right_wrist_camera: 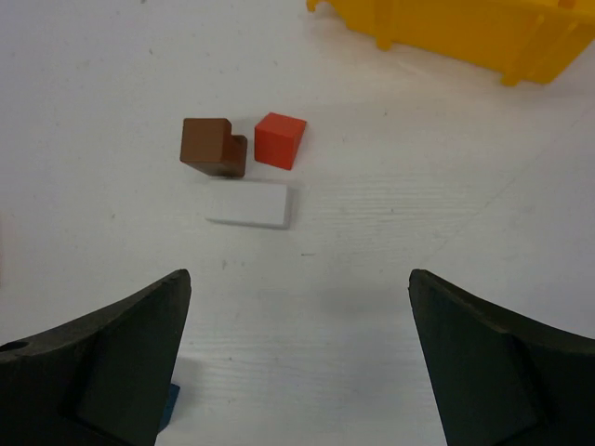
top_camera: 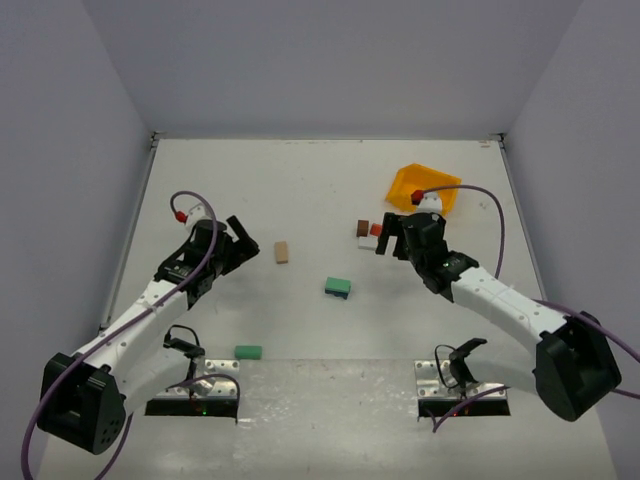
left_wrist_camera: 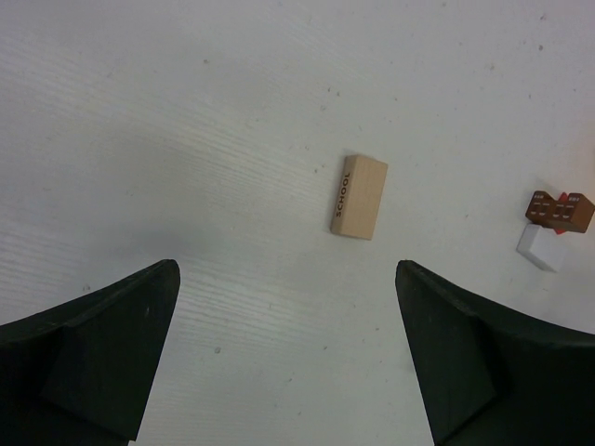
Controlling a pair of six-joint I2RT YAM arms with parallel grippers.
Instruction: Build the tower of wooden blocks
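While the left gripper (left_wrist_camera: 284, 279) and right gripper (right_wrist_camera: 297, 279) both gaped empty, the tan block (left_wrist_camera: 359, 196) lay ahead of the left, its long axis pointing away from it.

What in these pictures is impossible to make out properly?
Right wrist view: the yellow bin is cut by the top edge, inside unseen.
Right wrist view: a blue piece is mostly hidden behind the right gripper.
Left wrist view: the red block barely peeks from behind the brown block.
Top view: lettering on the tan block is too small to read.
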